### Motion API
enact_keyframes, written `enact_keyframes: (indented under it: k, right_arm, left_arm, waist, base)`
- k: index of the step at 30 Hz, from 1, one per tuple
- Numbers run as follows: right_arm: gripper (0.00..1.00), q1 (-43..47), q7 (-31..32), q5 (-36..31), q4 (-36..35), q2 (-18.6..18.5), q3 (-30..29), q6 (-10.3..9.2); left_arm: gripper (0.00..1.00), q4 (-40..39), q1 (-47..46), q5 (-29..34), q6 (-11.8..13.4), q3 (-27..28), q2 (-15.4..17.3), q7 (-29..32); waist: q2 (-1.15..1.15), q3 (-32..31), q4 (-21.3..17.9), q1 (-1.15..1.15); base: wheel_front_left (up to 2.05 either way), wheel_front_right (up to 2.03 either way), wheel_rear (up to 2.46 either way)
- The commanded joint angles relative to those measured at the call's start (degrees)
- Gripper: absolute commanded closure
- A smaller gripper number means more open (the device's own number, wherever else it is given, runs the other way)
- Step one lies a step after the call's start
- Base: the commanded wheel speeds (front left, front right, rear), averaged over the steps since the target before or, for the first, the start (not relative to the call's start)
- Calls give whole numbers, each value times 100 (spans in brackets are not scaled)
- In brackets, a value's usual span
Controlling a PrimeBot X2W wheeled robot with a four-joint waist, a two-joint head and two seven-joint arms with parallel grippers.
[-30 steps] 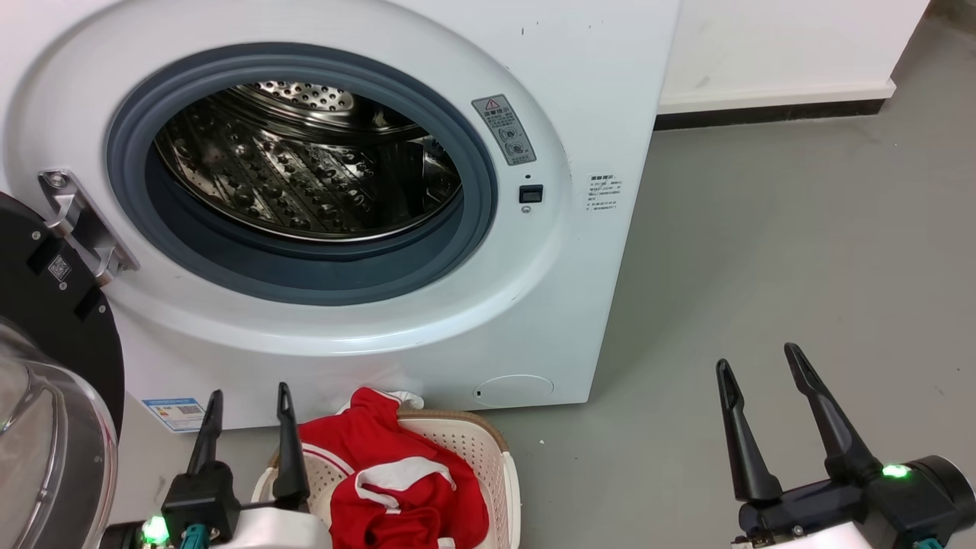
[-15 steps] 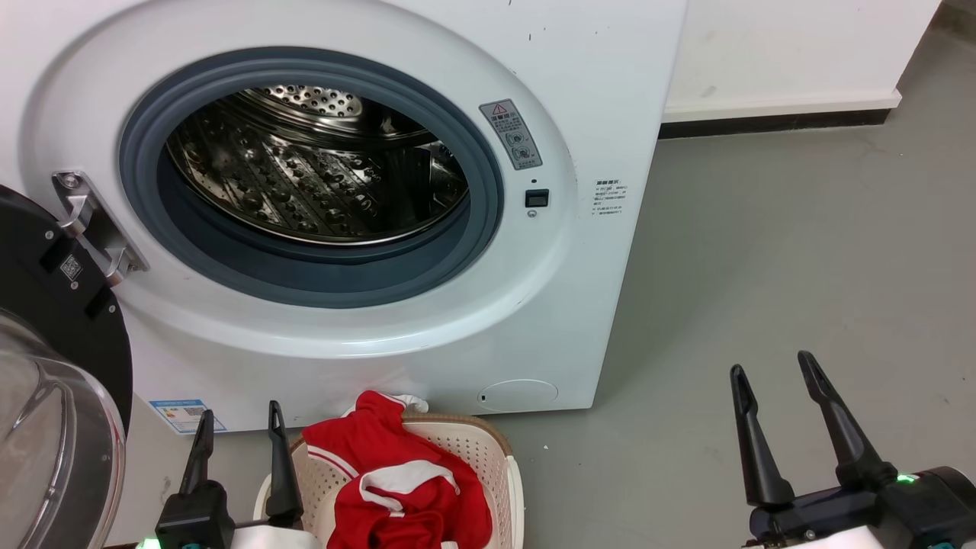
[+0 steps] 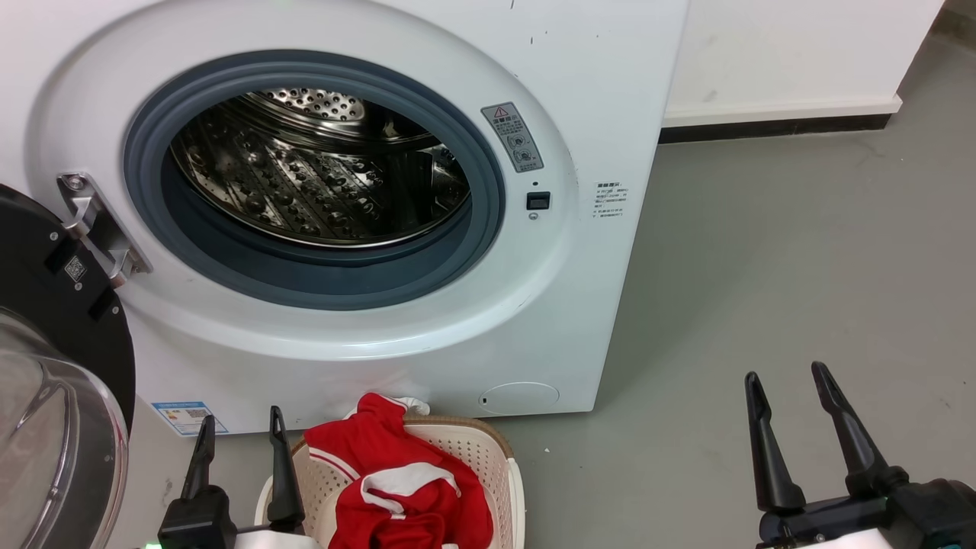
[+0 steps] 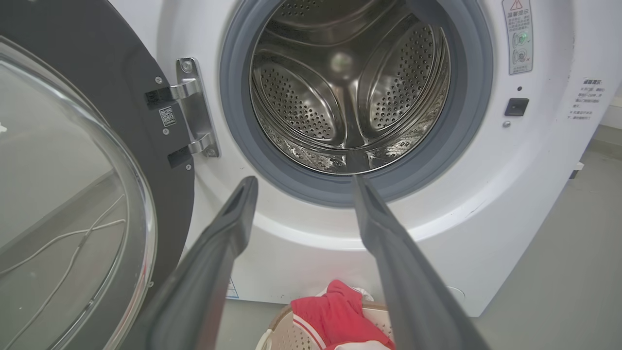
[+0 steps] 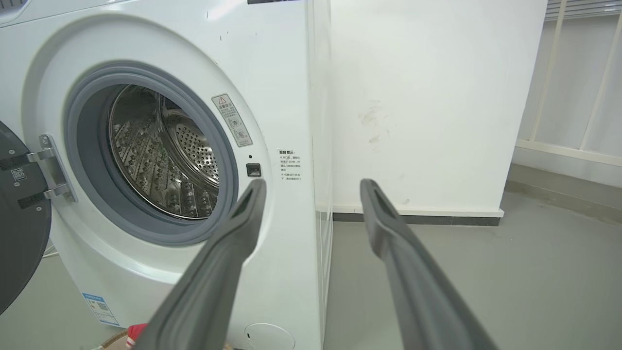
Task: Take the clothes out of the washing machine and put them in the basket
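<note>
Head view: clothes (image 3: pixel 404 496) lie in the near basket (image 3: pixel 476 450); the washing machine (image 3: pixel 595 91) looks empty, so both jaws gape, holding nothing.

A bare laundry corner: a white front-loading washing machine (image 3: pixel 534 320) stands on a grey floor (image 3: pixel 762 252) beside a plain white wall (image 3: pixel 778 53).

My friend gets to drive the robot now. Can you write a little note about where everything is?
Left gripper: open, empty, near the basket's left side.
Right gripper: open, empty, over the floor right of the washer.
Clothes: in the basket, one bit draped over its far rim.
Washer: door open, drum looks empty.
Done: clothes moved, as far as the views show.
Left: probably nothing; maybe tuck in the draped bit.
</note>
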Motion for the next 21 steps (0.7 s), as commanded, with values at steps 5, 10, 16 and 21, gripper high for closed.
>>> enact_keyframes:
  k: [5, 10, 16, 21]
  right_arm:
    - [0, 83, -14, -26, 89, 3, 2, -2]
    - [0, 74, -15, -76, 122, 3, 2, -2]
    - [0, 62, -15, -79, 103, 3, 11, -2]
    - [100, 50, 14, 10, 310, 1, 20, 0]
  left_arm:
    - [0, -36, 40, 15, 0, 1, -15, -15]
    - [0, -44, 37, -4, -5, -6, -16, -15]
    - [0, -29, 39, 4, 21, 3, -16, -15]
    - [100, 203, 18, -53, -7, -31, -6, 33]
  waist:
    - [0, -4, 11, 0]
    - [0, -3, 17, 0]
    - [0, 3, 17, 0]
    - [0, 3, 18, 0]
  base:
    - [0, 0, 0]
    - [0, 0, 0]
    - [0, 0, 0]
    - [0, 0, 0]
